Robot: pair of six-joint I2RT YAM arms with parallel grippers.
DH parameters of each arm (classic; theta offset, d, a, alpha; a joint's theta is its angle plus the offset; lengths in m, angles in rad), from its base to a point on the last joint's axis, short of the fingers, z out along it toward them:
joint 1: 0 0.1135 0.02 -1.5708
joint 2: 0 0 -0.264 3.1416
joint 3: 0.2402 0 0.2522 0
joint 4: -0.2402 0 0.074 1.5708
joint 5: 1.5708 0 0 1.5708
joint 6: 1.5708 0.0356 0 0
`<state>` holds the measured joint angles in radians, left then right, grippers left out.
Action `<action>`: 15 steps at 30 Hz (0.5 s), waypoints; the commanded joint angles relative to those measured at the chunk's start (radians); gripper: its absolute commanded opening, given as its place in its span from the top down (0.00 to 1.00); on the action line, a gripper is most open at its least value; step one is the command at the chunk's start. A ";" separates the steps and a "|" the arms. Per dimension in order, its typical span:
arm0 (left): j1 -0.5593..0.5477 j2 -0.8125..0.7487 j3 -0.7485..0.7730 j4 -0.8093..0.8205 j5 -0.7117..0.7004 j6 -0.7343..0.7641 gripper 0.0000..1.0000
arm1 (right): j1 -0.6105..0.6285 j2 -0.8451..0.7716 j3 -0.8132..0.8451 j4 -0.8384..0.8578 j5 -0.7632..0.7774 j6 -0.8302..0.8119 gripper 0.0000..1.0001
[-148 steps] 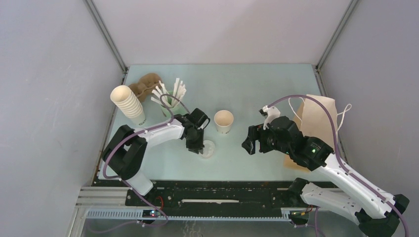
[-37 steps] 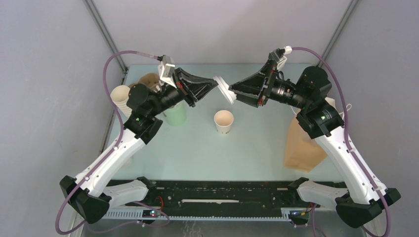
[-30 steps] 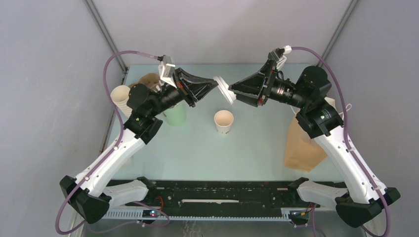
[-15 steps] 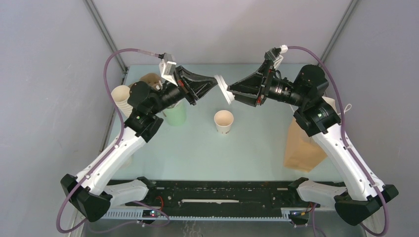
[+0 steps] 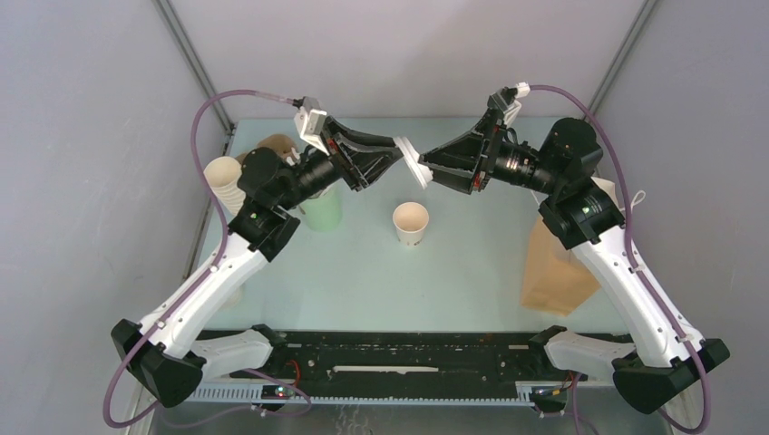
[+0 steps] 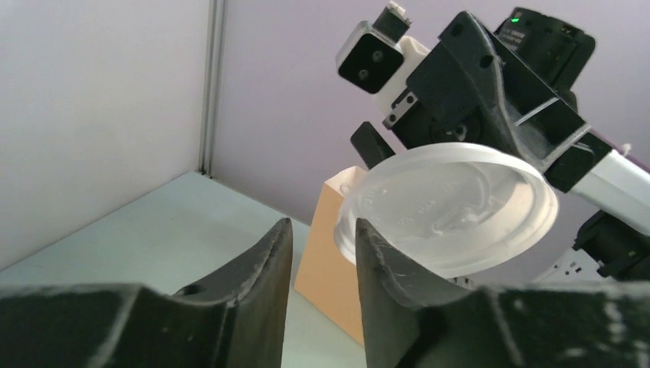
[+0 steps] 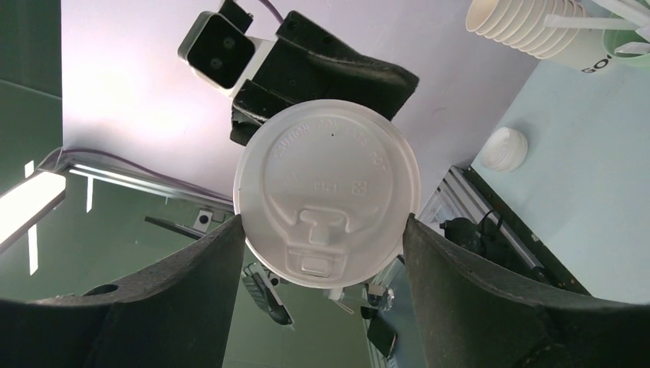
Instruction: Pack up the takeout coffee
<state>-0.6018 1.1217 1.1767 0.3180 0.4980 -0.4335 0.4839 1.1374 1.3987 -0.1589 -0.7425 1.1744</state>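
- white lid [image 7: 326,192] is up in the air over mid-table, with both claws meeting at it
- right gripper [image 7: 323,222]: clamped across the lid at a wide span, one finger on each side of the rim
- left gripper [image 6: 322,230]: jaws parted a little; the lid's rim sits at the gap, can't tell whether it touches
- takeout coffee cup [image 5: 411,220]: upright on the table [image 5: 453,281], top uncovered, below the lid, nothing touching it
- brown paper bag [image 5: 553,267] lies to the cup's right, well apart
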 commanded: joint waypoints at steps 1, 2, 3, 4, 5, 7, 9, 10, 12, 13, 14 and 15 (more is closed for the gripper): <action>0.002 -0.031 0.064 -0.060 -0.079 0.017 0.52 | -0.011 -0.002 -0.005 0.046 -0.012 0.016 0.20; 0.003 -0.038 0.059 -0.073 -0.094 0.024 0.43 | -0.013 -0.003 -0.009 0.048 -0.012 0.018 0.20; 0.004 -0.048 0.051 -0.083 -0.110 0.027 0.38 | -0.018 -0.004 -0.014 0.047 -0.010 0.021 0.21; 0.006 -0.060 0.043 -0.103 -0.132 0.026 0.34 | -0.024 -0.005 -0.020 0.047 -0.009 0.024 0.21; 0.008 -0.073 0.036 -0.128 -0.153 0.026 0.31 | -0.032 -0.007 -0.029 0.048 -0.008 0.025 0.21; 0.012 -0.105 0.017 -0.199 -0.216 0.026 0.24 | -0.048 -0.010 -0.042 0.026 -0.001 -0.006 0.21; 0.015 -0.152 -0.010 -0.286 -0.307 0.014 0.18 | -0.060 -0.009 -0.042 -0.046 0.030 -0.097 0.21; 0.016 -0.178 -0.029 -0.324 -0.353 0.009 0.16 | -0.062 -0.008 -0.043 -0.097 0.058 -0.154 0.21; 0.018 -0.243 -0.065 -0.413 -0.432 -0.007 0.13 | -0.061 0.002 -0.042 -0.186 0.130 -0.279 0.21; 0.019 -0.268 -0.083 -0.445 -0.457 -0.012 0.13 | -0.056 0.012 -0.043 -0.226 0.169 -0.342 0.22; 0.019 -0.294 -0.098 -0.475 -0.483 -0.014 0.12 | -0.051 0.025 -0.043 -0.258 0.210 -0.426 0.22; 0.019 -0.313 -0.114 -0.506 -0.507 -0.014 0.12 | -0.036 0.045 -0.043 -0.291 0.260 -0.488 0.23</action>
<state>-0.5903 0.8940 1.1255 -0.0250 0.1596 -0.4347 0.4274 1.1408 1.3537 -0.2890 -0.6518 0.9901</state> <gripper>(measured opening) 0.872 0.787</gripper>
